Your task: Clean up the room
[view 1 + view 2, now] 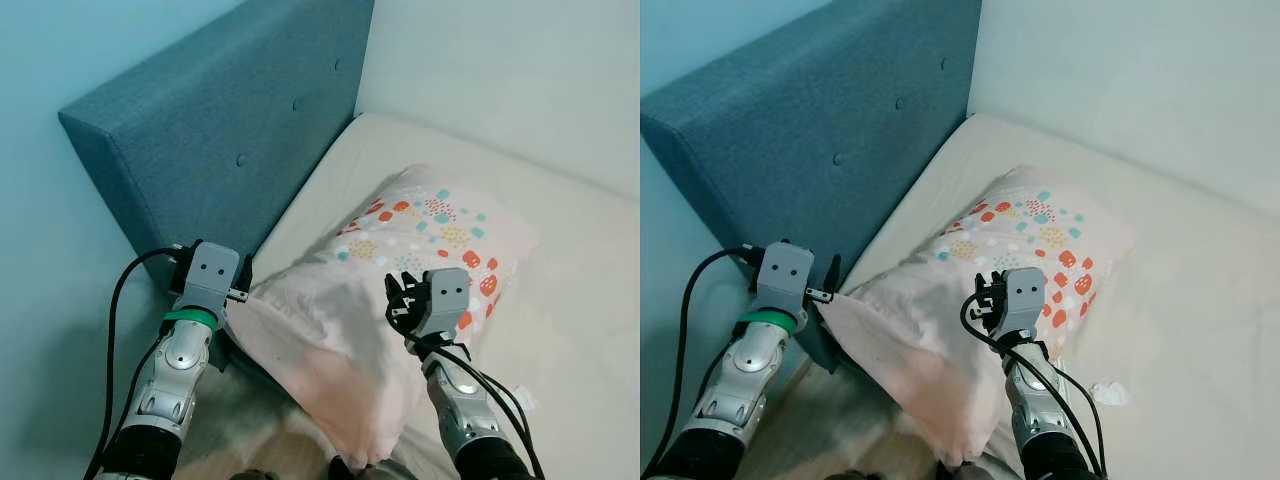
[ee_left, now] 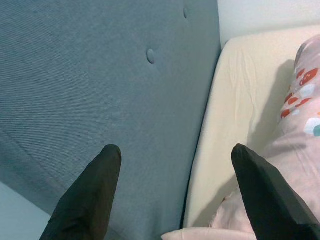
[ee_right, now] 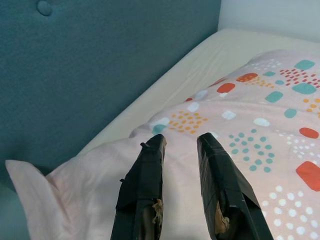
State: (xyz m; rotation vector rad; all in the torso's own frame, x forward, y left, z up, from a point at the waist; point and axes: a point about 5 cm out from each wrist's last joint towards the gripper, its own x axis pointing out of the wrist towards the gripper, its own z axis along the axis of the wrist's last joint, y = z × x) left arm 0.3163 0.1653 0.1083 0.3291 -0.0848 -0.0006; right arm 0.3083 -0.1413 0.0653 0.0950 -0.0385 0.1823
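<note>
We are straightening the pillow (image 1: 400,290), lying askew at the mattress (image 1: 570,300) head edge. Left gripper (image 2: 175,195) spread beside its corner; right gripper (image 3: 180,150) hovers above, narrowly parted. Next, we grip and square it.

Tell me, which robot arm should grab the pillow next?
Probably the left. The right pincer hovers directly over the pink pillow, fingers slightly apart. The left pincer is open wide and, though it points mostly at the blue headboard, has the pillow's corner beside one finger.
</note>
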